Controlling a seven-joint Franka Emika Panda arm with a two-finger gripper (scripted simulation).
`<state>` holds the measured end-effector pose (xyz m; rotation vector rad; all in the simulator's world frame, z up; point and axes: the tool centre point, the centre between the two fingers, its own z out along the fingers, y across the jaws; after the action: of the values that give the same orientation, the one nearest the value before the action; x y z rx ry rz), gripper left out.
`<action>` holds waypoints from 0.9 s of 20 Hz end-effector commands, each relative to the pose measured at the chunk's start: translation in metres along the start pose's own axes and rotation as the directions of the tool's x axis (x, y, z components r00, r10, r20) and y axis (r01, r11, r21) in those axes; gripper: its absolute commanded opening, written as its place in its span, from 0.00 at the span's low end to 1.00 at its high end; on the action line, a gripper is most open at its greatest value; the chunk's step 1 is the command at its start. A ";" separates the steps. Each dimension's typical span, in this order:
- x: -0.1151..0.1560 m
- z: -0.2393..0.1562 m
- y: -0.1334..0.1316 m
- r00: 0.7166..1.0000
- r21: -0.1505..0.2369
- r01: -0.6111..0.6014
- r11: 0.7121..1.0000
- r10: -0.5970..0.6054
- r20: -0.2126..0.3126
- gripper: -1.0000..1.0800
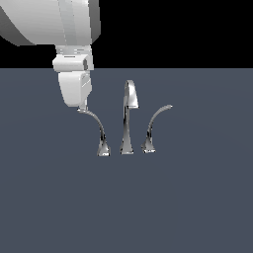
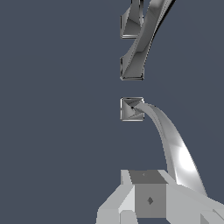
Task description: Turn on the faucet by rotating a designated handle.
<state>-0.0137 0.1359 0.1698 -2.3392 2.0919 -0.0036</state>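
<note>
The chrome faucet has a tall central spout [image 1: 129, 118] with a bent-over head and two arched levers. The handle [image 1: 97, 129] is the lever on the exterior view's left, rising from a narrow pointed base and hooking over at its tip. My gripper [image 1: 82, 107] hangs straight down with its fingertips touching that hooked tip. The fingers look closed together, with the lever beside them, not between them. In the wrist view the handle [image 2: 175, 148] arcs from its base to the gripper [image 2: 162, 197], and the spout [image 2: 139, 48] lies beyond.
The mirror-image lever [image 1: 155, 126] with a matching base stands on the exterior view's right of the spout. The set sits on a flat dark grey-blue surface [image 1: 197, 197]. The white arm [image 1: 49, 20] fills the upper left of the exterior view.
</note>
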 end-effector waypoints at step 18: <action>0.006 0.000 0.048 1.000 -0.001 0.001 1.000 -0.001 0.000 0.00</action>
<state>-0.0541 0.1339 0.1692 -2.3450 2.0724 -0.0021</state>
